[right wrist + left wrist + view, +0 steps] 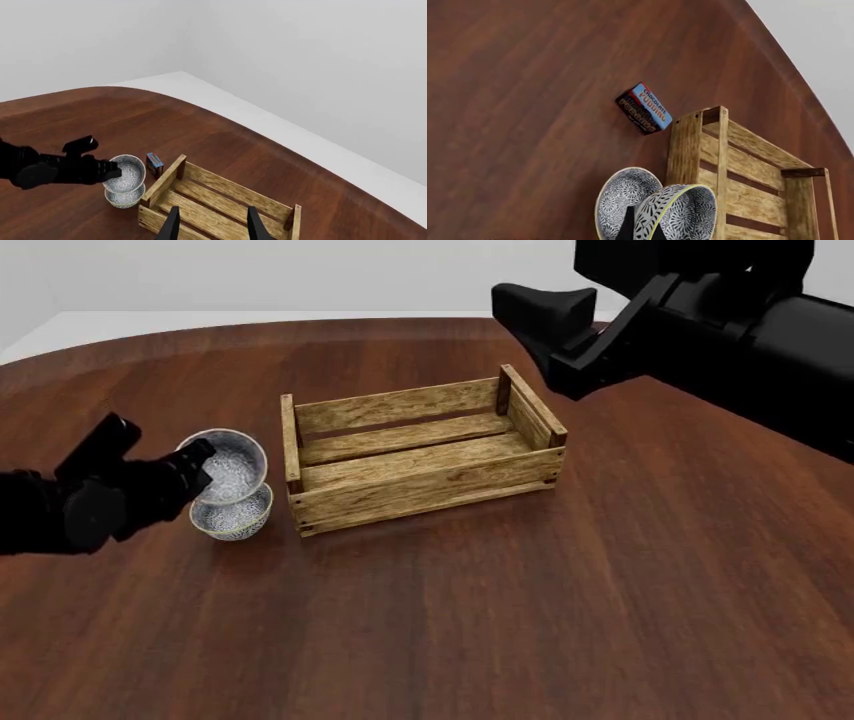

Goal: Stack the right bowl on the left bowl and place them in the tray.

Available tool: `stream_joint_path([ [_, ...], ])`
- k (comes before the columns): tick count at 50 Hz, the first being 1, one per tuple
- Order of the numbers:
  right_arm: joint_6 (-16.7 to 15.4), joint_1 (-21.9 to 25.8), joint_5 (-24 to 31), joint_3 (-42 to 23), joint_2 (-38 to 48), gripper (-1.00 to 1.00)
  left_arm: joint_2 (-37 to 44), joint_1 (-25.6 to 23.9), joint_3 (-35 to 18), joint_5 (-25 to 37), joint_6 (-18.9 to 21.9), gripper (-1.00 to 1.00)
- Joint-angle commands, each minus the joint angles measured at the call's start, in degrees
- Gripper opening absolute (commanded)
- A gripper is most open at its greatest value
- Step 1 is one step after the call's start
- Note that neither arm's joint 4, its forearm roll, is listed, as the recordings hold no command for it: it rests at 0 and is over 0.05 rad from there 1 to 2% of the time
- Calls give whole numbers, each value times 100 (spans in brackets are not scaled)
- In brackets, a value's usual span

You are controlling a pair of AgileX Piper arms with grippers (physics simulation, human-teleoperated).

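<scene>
Two patterned grey-white bowls are at the left of the wooden table. My left gripper is shut on the rim of the upper bowl and holds it tilted just above the lower bowl, which rests on the table. In the left wrist view the held bowl is in front of the lower bowl. The tray, a light wooden slatted crate, stands just right of the bowls and holds nothing. My right gripper is open and empty, high above the tray's far right end.
A small dark box with a red-and-blue label lies on the table beyond the bowls, by the tray's far left corner; it also shows in the right wrist view. The table's rounded far edge runs behind the tray.
</scene>
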Motion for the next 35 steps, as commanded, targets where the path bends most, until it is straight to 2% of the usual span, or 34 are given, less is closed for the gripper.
stream_joint_path([
  [1,15,1,51,-31,-21,100,69,-95,-305,273,430,-100],
  [12,3,1,28,-36,29,100,92,-121,-296,272,410,-100],
  [13,6,3,27,-36,28,100,95,-120,-295,268,409,100],
  [23,2,6,21,-31,27,100,-24,-142,-302,348,414,100],
  [35,1,11,30,-19,-7,100,-648,-282,-195,642,498,100],
])
